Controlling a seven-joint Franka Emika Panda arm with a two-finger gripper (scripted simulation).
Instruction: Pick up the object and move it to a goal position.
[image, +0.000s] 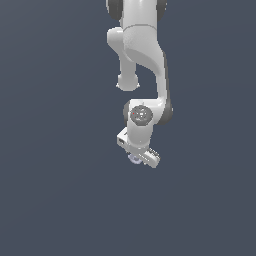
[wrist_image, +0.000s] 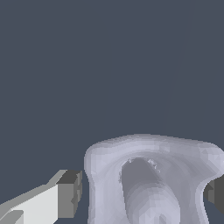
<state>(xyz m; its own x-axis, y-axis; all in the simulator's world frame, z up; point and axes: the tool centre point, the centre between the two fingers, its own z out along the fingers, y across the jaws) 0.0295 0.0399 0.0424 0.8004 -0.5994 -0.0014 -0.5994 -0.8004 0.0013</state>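
Lavender-grey, the lumpy object (wrist_image: 153, 175) sits between the fingers (wrist_image: 70, 194), which stand apart on either side, not clearly touching it.

Exterior view: high, looking steeply down on the arm (image: 142, 65) from well back; plain dark ground fills the frame around it. Wrist view: very close, looking out past the fingertips (wrist_image: 68, 194) at the pale object (wrist_image: 148, 179). Both views share the object (image: 134, 158), tiny beneath the arm's hand.
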